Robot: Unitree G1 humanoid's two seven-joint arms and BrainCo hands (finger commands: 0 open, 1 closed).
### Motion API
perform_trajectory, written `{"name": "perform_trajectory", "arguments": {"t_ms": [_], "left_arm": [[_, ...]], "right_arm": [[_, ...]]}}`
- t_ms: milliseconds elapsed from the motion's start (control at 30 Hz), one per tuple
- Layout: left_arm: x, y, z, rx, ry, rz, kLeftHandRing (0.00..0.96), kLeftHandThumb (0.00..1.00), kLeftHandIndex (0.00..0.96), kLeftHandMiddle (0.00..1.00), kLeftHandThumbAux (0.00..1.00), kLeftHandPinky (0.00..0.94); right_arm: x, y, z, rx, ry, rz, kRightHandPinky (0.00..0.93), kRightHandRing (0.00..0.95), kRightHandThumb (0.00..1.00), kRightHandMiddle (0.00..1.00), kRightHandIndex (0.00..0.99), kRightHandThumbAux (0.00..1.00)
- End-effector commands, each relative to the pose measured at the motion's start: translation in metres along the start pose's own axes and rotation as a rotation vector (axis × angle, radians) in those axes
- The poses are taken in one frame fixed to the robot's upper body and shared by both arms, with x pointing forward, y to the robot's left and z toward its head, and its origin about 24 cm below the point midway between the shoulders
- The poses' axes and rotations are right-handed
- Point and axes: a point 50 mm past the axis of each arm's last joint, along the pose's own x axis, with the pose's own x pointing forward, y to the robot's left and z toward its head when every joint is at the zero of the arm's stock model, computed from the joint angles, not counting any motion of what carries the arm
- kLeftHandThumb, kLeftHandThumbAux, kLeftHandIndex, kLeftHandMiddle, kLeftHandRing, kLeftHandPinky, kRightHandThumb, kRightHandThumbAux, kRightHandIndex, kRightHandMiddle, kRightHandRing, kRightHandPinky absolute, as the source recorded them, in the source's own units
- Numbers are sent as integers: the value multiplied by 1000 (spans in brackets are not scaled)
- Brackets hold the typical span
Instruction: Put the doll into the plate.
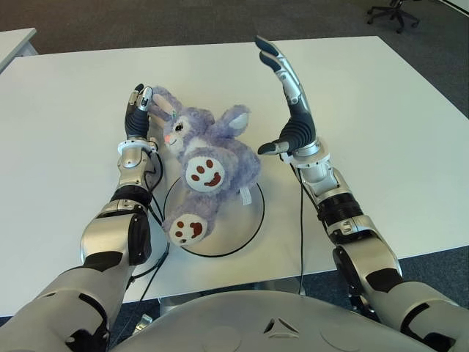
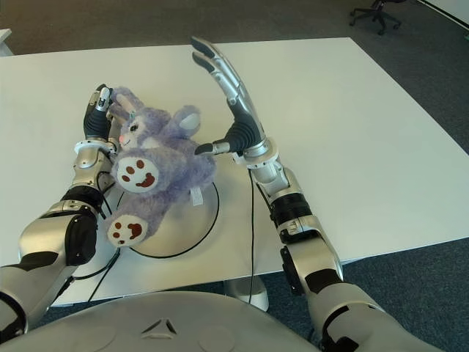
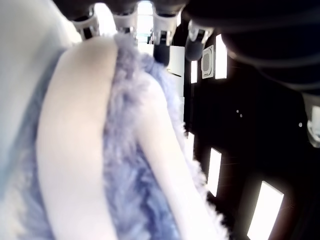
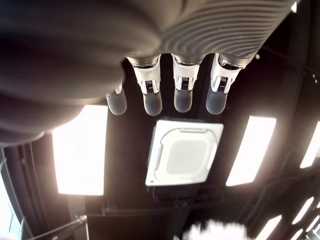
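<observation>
The left hand (image 1: 138,110) has its fingers open on an ear of the purple doll (image 1: 209,158), which lies to its right, feet over the plate (image 1: 249,220). The right hand (image 1: 287,95) stands beside the doll, fingers straight, holding nothing.

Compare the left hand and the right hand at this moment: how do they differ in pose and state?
The left hand is against the plush bunny's ear, fingers open on it; the right hand touches nothing, fingers extended and spread. The left hand sits low by the bunny's head; the right hand stands raised, fingers pointing up, beside the bunny's other side. Both flank the bunny, which lies partly over the white plate.
</observation>
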Motion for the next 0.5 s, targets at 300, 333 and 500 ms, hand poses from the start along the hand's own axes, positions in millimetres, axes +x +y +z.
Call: {"name": "perform_trajectory", "arguments": {"t_ms": [300, 333, 500], "left_arm": [[-34, 2, -58, 0, 262, 16, 61, 0, 0, 99, 370, 0], [-34, 2, -58, 0, 262, 16, 61, 0, 0, 98, 370, 0], [-34, 3, -59, -6, 267, 22, 62, 0, 0, 101, 377, 0]], "right_arm": [[4, -8, -18, 17, 68, -46, 0, 0, 17, 0, 0, 329], [4, -8, -18, 19, 69, -47, 0, 0, 20, 0, 0, 325], [5, -9, -22, 17, 98, -69, 0, 0, 39, 0, 0, 307]]}}
